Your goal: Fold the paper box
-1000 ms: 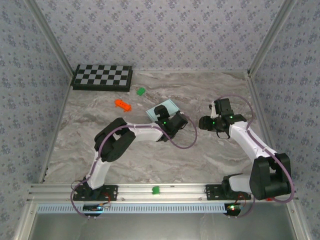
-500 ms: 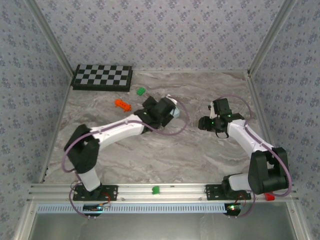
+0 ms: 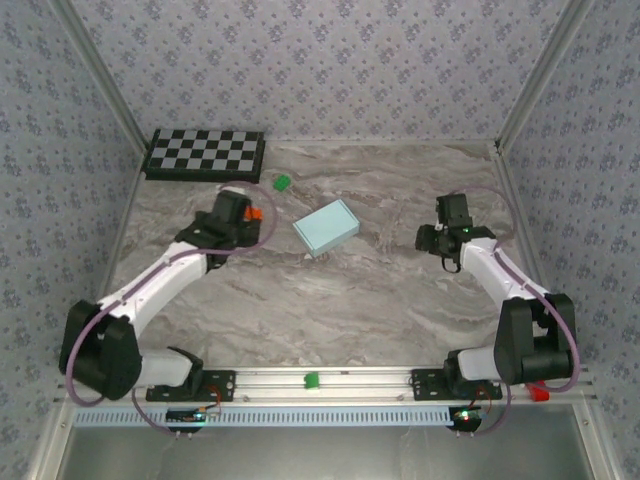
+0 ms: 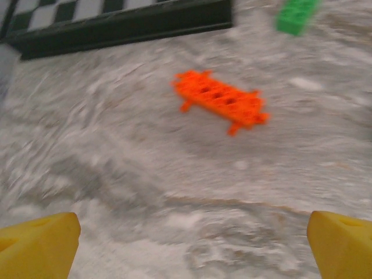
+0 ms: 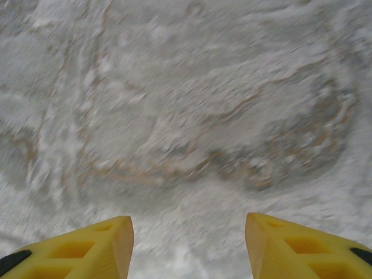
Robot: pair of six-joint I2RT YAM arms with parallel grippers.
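Though the job here is folding card, neither arm has hold of any. Off to the left, near the black-and-white checkerboard (image 3: pixel 205 153), the left fingers (image 3: pixel 244 215) hang spread as wide as they go over the marbled grey worktop (image 3: pixel 330 300), gripping nothing. From that wrist, the blunt yellow plastic fingertips (image 4: pixel 40 247) frame a flat, studded orange block (image 4: pixel 221 102) and, beyond it, a small green block (image 4: pixel 297 14), both loose by the board's dark edge. I'd guess this arm sits out there to leave the card room. The paper box (image 3: pixel 326 226) lies in the centre, well apart from both arms: thin, matte, pale aqua card, a shallow closed rectangle with crisp edges, set askew. To the right, the right fingers (image 3: pixel 451 208) stand partly open and empty above bare stone-patterned surface, likewise kept aside, so the folding looks about finished.
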